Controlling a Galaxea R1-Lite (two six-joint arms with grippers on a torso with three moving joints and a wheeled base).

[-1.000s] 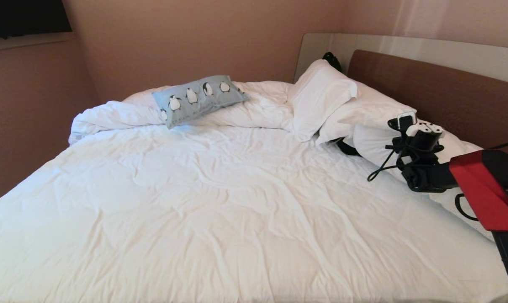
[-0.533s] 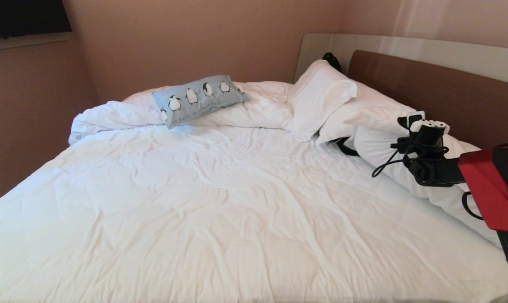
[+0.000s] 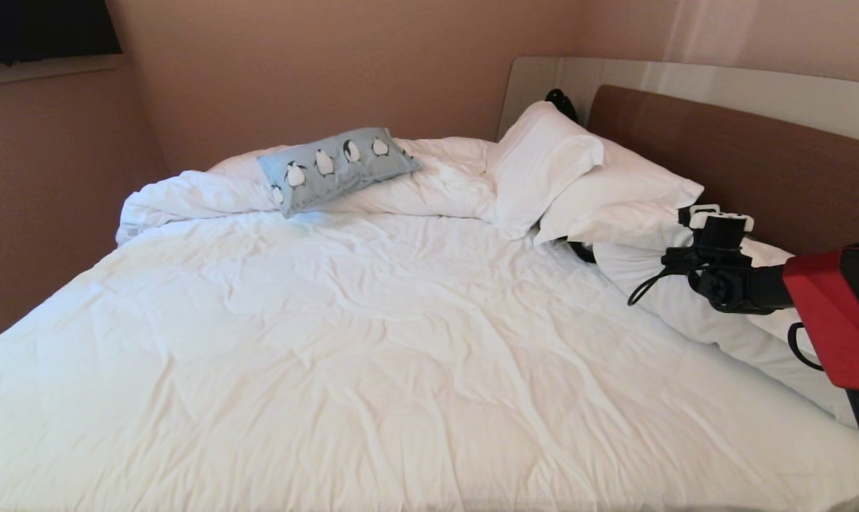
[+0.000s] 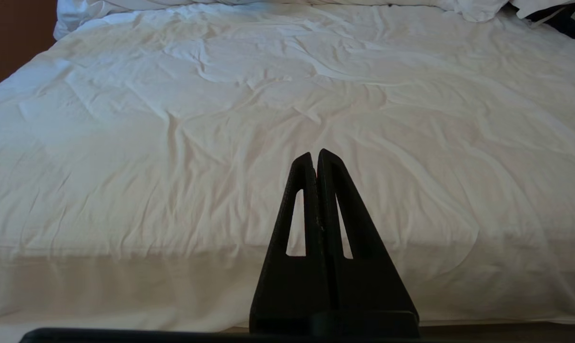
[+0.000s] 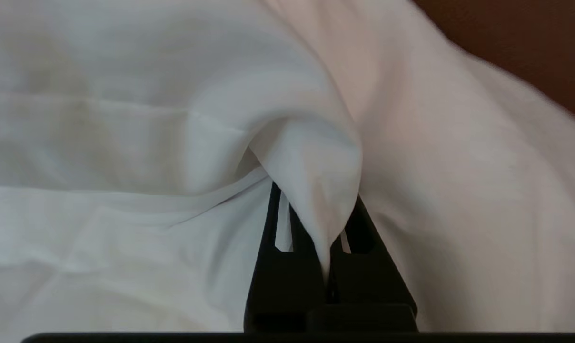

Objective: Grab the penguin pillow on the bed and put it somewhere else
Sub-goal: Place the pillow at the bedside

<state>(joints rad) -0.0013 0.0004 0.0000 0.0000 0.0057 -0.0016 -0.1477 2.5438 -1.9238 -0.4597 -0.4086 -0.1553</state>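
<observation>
My right jaws (image 5: 326,267) are pinching shut on a fold of a white pillow (image 3: 685,299) by the headboard (image 3: 756,163), not my target. The penguin pillow (image 3: 337,167) is lying well apart on the bed (image 3: 372,355)'s far side. I judge I must release and reach there; my left jaws (image 4: 316,159) are hanging shut, empty.

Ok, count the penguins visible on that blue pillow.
5 on the penguin pillow, far side of the bed: four in a row across its face, one partly visible at its lower near corner. More may be hidden.
</observation>
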